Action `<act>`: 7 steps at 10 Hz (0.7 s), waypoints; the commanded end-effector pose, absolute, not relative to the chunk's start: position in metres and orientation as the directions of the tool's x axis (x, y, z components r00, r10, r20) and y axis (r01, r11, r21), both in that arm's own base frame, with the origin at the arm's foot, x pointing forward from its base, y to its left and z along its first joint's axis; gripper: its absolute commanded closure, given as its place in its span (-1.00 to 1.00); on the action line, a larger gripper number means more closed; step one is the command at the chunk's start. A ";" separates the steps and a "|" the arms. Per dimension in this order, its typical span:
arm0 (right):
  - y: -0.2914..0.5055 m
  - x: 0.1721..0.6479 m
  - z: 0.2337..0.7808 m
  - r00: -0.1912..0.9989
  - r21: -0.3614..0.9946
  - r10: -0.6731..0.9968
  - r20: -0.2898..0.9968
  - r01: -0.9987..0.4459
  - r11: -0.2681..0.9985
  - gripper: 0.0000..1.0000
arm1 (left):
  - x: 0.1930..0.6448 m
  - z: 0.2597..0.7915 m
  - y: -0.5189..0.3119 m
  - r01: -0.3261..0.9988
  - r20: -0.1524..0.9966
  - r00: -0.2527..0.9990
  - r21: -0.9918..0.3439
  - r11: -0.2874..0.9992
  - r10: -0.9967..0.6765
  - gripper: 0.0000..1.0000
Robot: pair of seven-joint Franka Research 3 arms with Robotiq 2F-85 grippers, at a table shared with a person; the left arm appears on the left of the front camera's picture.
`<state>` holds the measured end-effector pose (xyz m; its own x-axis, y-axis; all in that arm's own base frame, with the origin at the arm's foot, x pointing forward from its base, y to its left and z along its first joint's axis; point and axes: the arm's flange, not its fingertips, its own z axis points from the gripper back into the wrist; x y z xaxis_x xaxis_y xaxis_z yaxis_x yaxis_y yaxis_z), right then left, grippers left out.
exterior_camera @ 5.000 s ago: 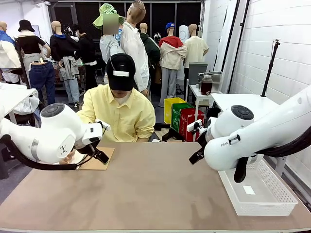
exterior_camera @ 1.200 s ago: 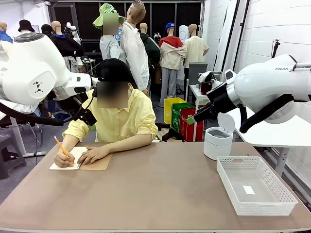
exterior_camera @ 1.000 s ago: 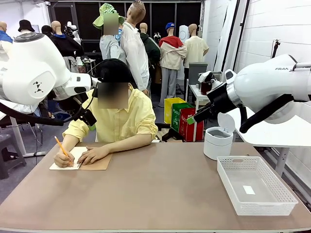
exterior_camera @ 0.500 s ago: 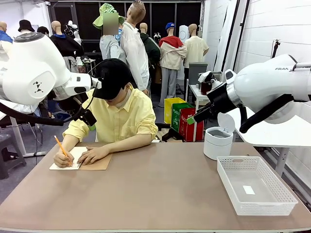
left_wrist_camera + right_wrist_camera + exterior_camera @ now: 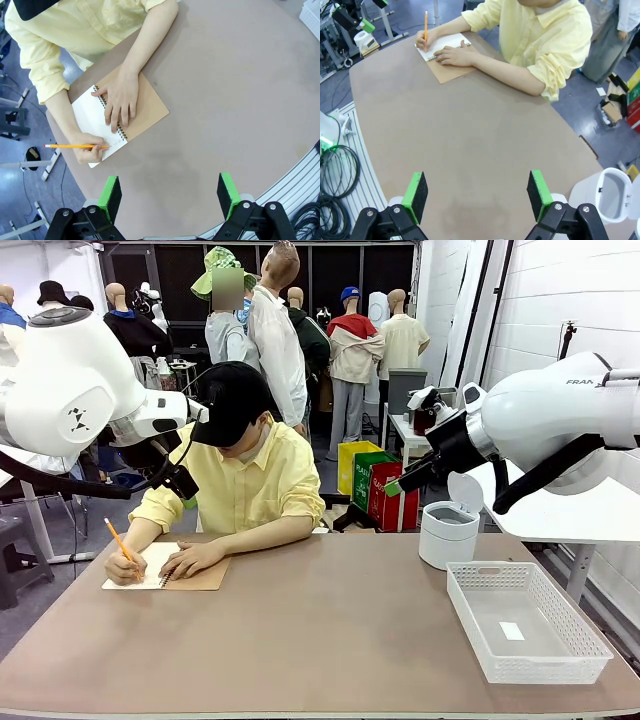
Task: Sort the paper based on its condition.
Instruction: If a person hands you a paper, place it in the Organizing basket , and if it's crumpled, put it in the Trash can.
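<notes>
Left wrist view: left tool (image 5: pixel 168 182) released; right tool (image 5: pixel 476 190) released; notebook page (image 5: pixel 89 112) white, flat.

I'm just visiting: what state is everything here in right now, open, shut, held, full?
Left gripper: open, holding nothing.
Right gripper: open, holding nothing.
Spiral notebook: open, flat on the table.
Pencil: held in the person's hand, tip on the notebook.
White flip-lid bin: open.
White basket: holds one small white tag.
</notes>
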<state>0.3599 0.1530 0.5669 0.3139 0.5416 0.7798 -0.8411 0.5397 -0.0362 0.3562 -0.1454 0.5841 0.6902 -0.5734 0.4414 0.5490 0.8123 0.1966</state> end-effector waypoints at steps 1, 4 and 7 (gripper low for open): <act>0.154 0.361 0.565 0.323 -0.018 0.534 0.781 -0.844 0.536 -1.00 | 0.356 0.585 -0.145 0.547 0.447 0.688 0.197 0.814 -0.571 -1.00; 0.154 0.361 0.565 0.323 -0.018 0.534 0.781 -0.844 0.536 -1.00 | 0.356 0.585 -0.145 0.547 0.447 0.688 0.197 0.814 -0.571 -1.00; 0.154 0.361 0.565 0.323 -0.018 0.534 0.781 -0.844 0.536 -1.00 | 0.356 0.585 -0.145 0.547 0.447 0.688 0.197 0.814 -0.571 -1.00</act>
<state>0.3599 0.1531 0.5669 0.3140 0.5416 0.7798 -0.8411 0.5397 -0.0362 0.3562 -0.1454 0.5841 0.6902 -0.5734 0.4414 0.5490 0.8123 0.1966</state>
